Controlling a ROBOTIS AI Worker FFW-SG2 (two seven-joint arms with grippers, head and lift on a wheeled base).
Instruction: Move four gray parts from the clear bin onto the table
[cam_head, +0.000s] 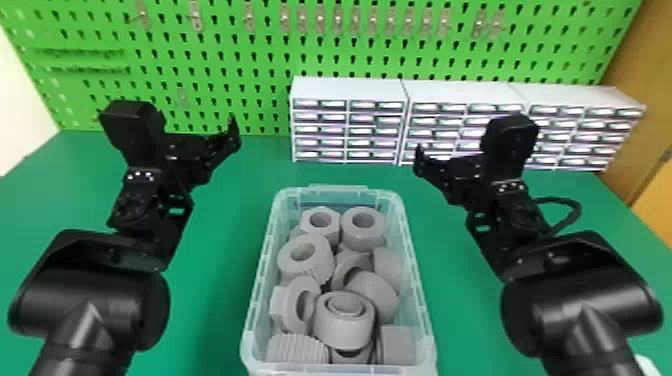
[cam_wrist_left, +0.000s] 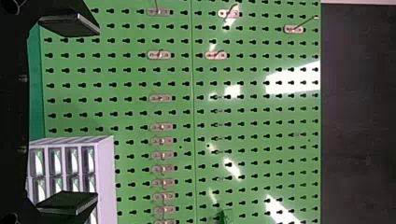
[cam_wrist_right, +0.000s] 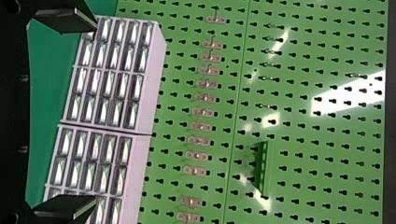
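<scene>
- While both hang empty, the left gripper (cam_wrist_left: 97, 114) and the right gripper (cam_wrist_right: 96, 112) hold their fingers spread, presumably ready for picking.
- Gray parts (cam_head: 345, 327) lie heaped in the clear bin (cam_head: 338, 189), placed between the arms, likely so either can reach.
- Green table (cam_head: 215, 300) surrounds it; white drawer cabinets (cam_head: 345, 90) stand far, centre to right, before a green pegboard (cam_head: 210, 42).

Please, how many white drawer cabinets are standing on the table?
3: the left cabinet beyond the clear bin, the middle cabinet next to it, the right cabinet ending the row. The right arm partly covers the last two.
</scene>
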